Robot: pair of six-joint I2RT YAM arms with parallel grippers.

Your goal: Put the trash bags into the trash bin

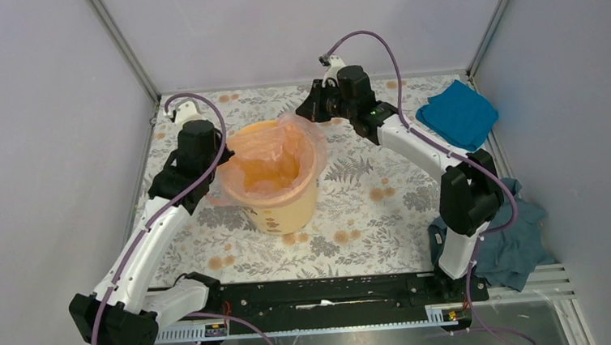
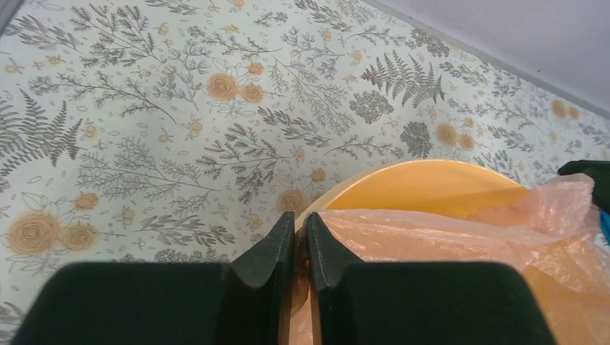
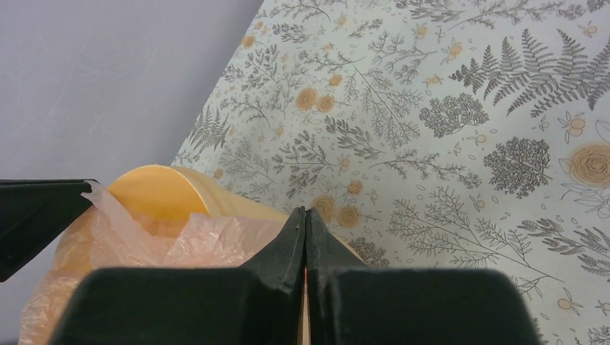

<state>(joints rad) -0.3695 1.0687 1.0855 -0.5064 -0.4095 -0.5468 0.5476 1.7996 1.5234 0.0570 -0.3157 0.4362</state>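
The yellow-orange trash bin (image 1: 285, 210) stands upright at mid-table. The pale pink trash bag (image 1: 284, 145) lies inside it, its mouth open and its film draped over the rim. My left gripper (image 1: 224, 163) is at the bin's left rim. In the left wrist view my left gripper (image 2: 300, 219) is shut on the bag's edge (image 2: 446, 230) just above the bin's rim (image 2: 424, 187). My right gripper (image 1: 308, 111) is at the far right rim. In the right wrist view it (image 3: 305, 212) is shut on the bag's film (image 3: 158, 241) beside the bin (image 3: 155, 190).
A bright blue folded cloth (image 1: 456, 113) lies at the back right. A dark teal cloth (image 1: 518, 239) is bunched at the right edge beside the right arm's base. Walls close off the table at left, back and right.
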